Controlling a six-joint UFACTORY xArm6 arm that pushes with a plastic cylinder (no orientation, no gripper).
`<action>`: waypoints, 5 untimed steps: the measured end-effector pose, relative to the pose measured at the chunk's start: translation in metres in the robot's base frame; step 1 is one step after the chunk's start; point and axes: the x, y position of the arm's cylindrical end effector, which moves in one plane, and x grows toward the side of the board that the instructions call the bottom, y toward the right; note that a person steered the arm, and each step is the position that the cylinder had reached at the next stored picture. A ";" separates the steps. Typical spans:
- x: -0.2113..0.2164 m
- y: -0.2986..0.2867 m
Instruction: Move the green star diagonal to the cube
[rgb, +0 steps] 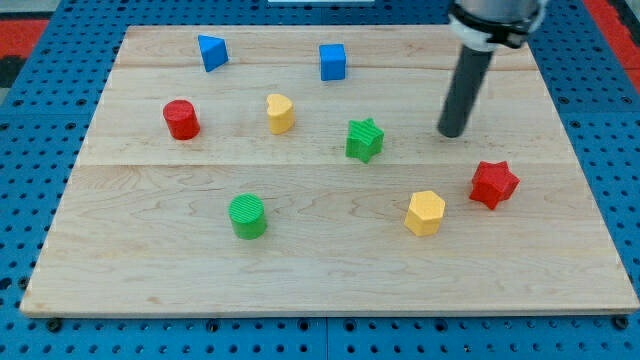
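Observation:
The green star (364, 139) lies near the middle of the wooden board (150, 260). The blue cube (333, 61) sits above it and slightly to the left, near the view's top. My tip (452, 133) is moving over the board to the right of the green star, about a star's width and a half away, not touching it. The rod rises from the tip toward the view's top right.
A blue triangle (211, 51) is at the top left. A red cylinder (181, 119) and a yellow heart (280, 113) lie left of the star. A green cylinder (247, 216), a yellow hexagon (425, 212) and a red star (493, 184) lie lower down.

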 end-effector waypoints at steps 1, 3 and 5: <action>0.015 -0.059; 0.037 -0.131; 0.066 -0.192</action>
